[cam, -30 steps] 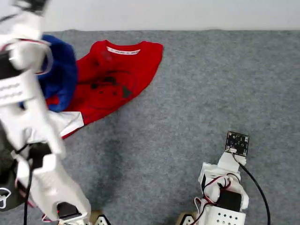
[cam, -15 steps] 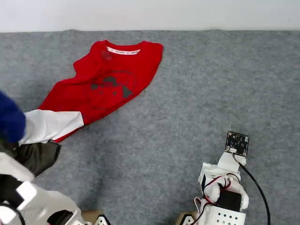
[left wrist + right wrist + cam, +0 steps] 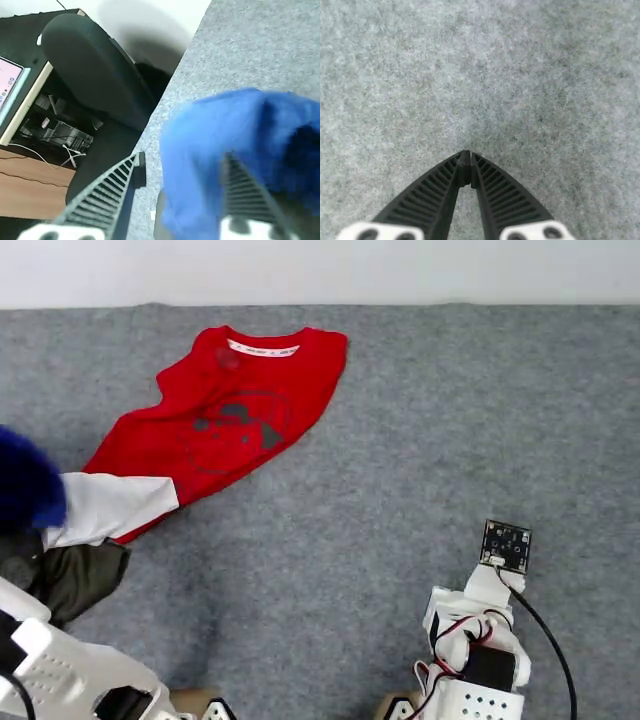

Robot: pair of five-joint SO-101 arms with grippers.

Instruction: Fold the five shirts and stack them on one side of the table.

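Jaws of the right gripper (image 3: 468, 156) are pressed together with nothing between them, tips low over the bare grey felt-like table cover (image 3: 420, 420). The left gripper (image 3: 182, 156) stands spread wide, and the blue shirt (image 3: 235, 135) is bunched over one of its fingers (image 3: 245, 195) while the other finger (image 3: 102, 197) is bare. In the high view the blue shirt (image 3: 25, 480) sits at the table's left edge, above the left arm (image 3: 60, 675) in the near left corner. Just beside it a white garment (image 3: 110, 505) lies over the lower edge of the red shirt (image 3: 235, 410), which is spread flat towards the far left, collar to the far side. The red shirt carries a white strip inside the collar with print too small to read, and a dark graphic on the chest that cannot be made out. A dark garment (image 3: 75, 575) lies crumpled just below the white one. The right arm (image 3: 475, 655) is folded at the near edge, a small dark circuit board (image 3: 505, 545) at its tip. A pale wall (image 3: 320, 270) runs along the far side. Past the table's edge, the left wrist view shows a black office chair (image 3: 95, 80), a wooden desk (image 3: 30, 187) with cables under it, and a lit screen (image 3: 7, 75).
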